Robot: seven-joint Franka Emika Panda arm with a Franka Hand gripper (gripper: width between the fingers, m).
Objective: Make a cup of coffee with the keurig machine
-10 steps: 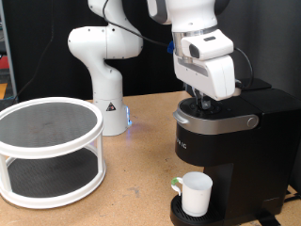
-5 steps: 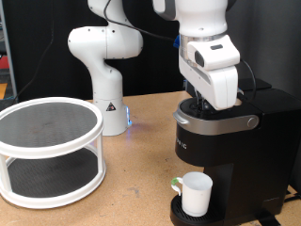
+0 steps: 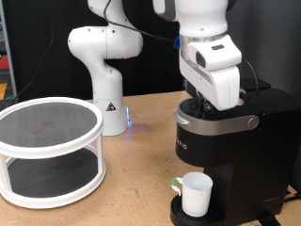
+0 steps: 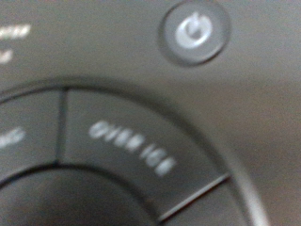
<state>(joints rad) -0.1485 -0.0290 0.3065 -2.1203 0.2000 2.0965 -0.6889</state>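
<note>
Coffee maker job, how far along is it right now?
Done: the white cup sits on the coffee maker's drip base and the lid looks closed. In hand: the hand is down at the top buttons, near "over ice". Left: no coffee seen pouring.

I see a white two-tier round rack [image 3: 47, 151] with dark mesh shelves resting on the brown tabletop [image 3: 132, 179], exterior view's left.

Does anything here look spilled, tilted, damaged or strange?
Nothing stands out. The cup stands upright on the keurig machine base with no spill visible, and the gripper is down at the machine's top, by its buttons.
</note>
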